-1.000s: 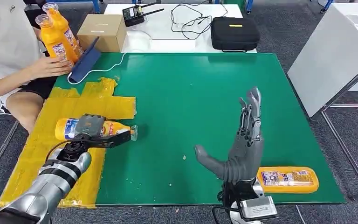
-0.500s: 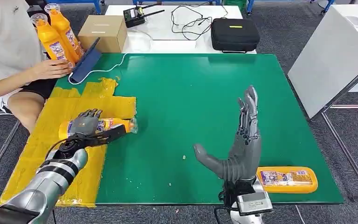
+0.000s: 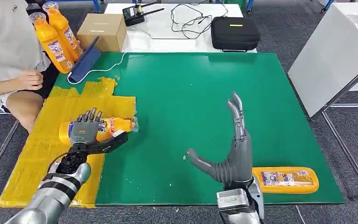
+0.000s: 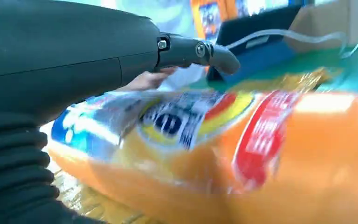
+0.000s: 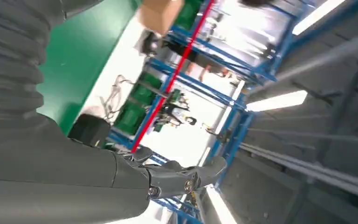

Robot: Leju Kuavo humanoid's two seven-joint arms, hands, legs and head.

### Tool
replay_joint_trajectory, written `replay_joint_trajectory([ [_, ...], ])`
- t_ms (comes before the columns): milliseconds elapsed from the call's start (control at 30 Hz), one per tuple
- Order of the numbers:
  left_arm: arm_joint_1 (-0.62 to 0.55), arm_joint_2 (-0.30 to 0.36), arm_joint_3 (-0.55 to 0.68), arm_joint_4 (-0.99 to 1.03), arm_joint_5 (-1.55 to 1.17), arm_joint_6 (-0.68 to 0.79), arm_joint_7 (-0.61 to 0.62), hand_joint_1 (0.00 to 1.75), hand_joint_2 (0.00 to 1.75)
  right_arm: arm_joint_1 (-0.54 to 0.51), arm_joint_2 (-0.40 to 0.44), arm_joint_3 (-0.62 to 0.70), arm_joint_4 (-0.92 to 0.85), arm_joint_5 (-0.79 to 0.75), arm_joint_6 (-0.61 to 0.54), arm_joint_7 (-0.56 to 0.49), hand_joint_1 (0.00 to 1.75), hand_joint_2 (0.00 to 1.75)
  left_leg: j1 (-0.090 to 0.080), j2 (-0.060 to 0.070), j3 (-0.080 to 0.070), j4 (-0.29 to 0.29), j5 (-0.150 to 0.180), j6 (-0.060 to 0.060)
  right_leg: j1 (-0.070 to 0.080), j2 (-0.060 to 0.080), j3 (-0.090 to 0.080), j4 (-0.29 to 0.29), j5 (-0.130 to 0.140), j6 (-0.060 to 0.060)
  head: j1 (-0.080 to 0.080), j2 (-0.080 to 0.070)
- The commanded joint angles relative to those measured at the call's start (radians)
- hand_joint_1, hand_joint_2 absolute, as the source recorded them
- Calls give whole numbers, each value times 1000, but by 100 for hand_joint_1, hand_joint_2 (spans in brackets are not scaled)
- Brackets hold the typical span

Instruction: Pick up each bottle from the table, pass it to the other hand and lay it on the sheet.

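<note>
Your left hand (image 3: 85,131) lies over the orange bottle (image 3: 105,127), which rests on its side on the yellow sheet (image 3: 51,140) with its cap end reaching the sheet's edge beside the green tabletop (image 3: 191,93); the fingers look spread across the label with the thumb back by the palm, mostly hidden, so you appear to be letting go of it, not gripping, though the blurred left wrist view (image 4: 177,140) does not settle whether any finger presses on it. Your right hand (image 3: 233,149) stands upright over the near part of the tabletop, fingers straight and apart, thumb out to the side, holding nothing, which suits a hand that has given its load away. Just beside it, near the front edge, a second orange bottle (image 3: 286,179) lies flat, likely the next one for you to pick up. At the far left corner a person (image 3: 9,46) sits by two upright orange bottles (image 3: 56,35), apparently keeping spares for later rounds
</note>
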Motion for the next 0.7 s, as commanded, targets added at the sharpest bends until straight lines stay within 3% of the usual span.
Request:
replay_joint_trajectory([
  [33, 317, -63, 144, -607, 354, 67, -259, 0, 175, 66, -182, -40, 86, 323, 96, 130, 0, 175, 1, 3, 4, 0, -3, 0, 1, 1, 5, -3, -2, 1, 0, 0],
  [133, 434, -73, 159, -789, 455, 30, -320, 0, 175, 107, -244, -88, 93, 361, 100, 123, 0, 175, 1, 4, 4, 0, -5, 0, 1, 1, 5, -3, -3, 1, 0, 0],
  [333, 409, -81, 168, -749, 473, 28, -340, 0, 175, 100, -233, -87, 86, 379, 117, 131, 0, 175, -1, 2, 1, 1, -6, 1, 0, 1, 3, -1, -5, 3, 0, 0],
  [500, 536, -115, 170, -888, 761, -112, -447, 0, 175, 200, -366, -169, 68, 440, 139, 182, 0, 175, -1, 1, 1, 0, -6, 2, -1, 0, 2, -2, -5, 3, 0, 0],
  [633, 519, -135, 136, -840, 785, -139, -480, 0, 175, 258, -472, -226, 84, 427, 178, 172, 0, 175, -2, -1, 4, 1, -8, 2, -1, -3, 7, -2, -7, 5, 0, 0],
  [700, 511, -142, 125, -821, 787, -133, -481, 0, 175, 279, -480, -260, 80, 432, 170, 186, 0, 175, -3, -3, 1, 0, -6, 4, -2, -3, 3, -2, -6, 6, 0, 0],
])
